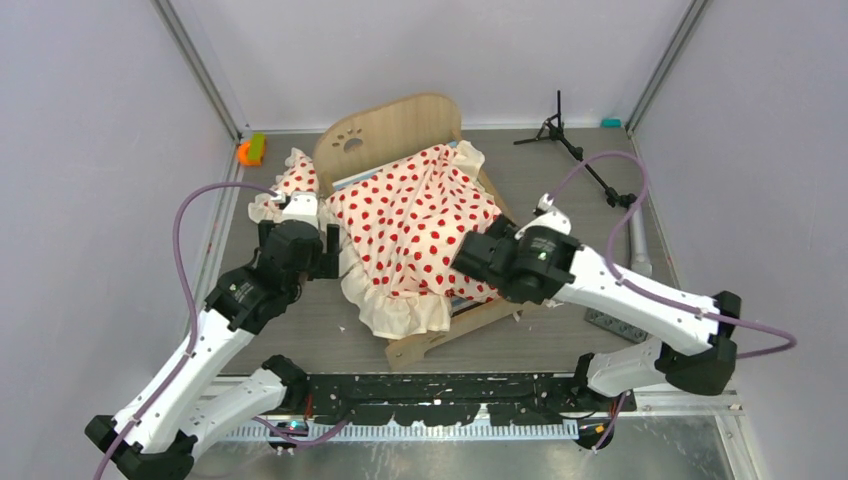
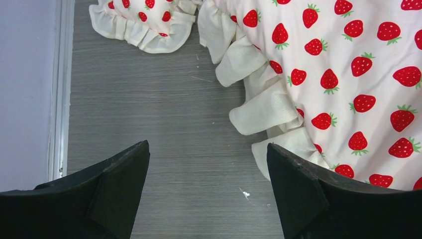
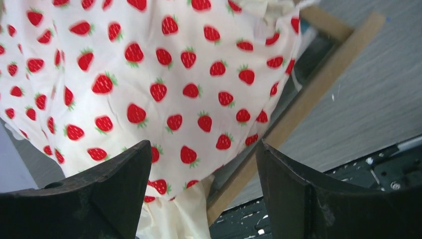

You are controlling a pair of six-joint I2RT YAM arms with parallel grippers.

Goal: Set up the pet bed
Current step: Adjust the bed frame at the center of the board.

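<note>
Lying in the middle of the table [image 1: 560, 330], the bed [image 1: 400, 122] has its long axis running from far to near, skewed a little so the far end leans left and the near end leans right. The tall headboard [image 1: 420, 112], marked with a paw print [image 1: 350, 142], stands upright at the far end. The low footboard [image 1: 440, 340] faces the arm bases.

A cream cover [image 1: 420, 215] printed with red strawberries is draped over the bed, rumpled. Its ruffled hem spills over the near left corner onto the table. A sliver of blue-striped mattress [image 1: 352, 182] shows by the headboard. A small ruffled piece [image 1: 296, 176] of the same cloth lies on the table just left of the bed's far end.

The left gripper [image 2: 209, 189] hangs over bare table beside the bed's left side. Its fingers [image 2: 119, 184] are spread wide with nothing between them, and the cover's ruffle lies just to the right of them.

The right gripper [image 3: 204, 194] hovers over the cover at the bed's near right part, also spread wide and holding nothing. A wooden edge [image 3: 308, 99] of the frame runs diagonally below it.

A black tripod [image 1: 560, 130] stands at the far right, well apart from the bed, and a small orange and green thing [image 1: 252, 150] sits in the far left corner.
</note>
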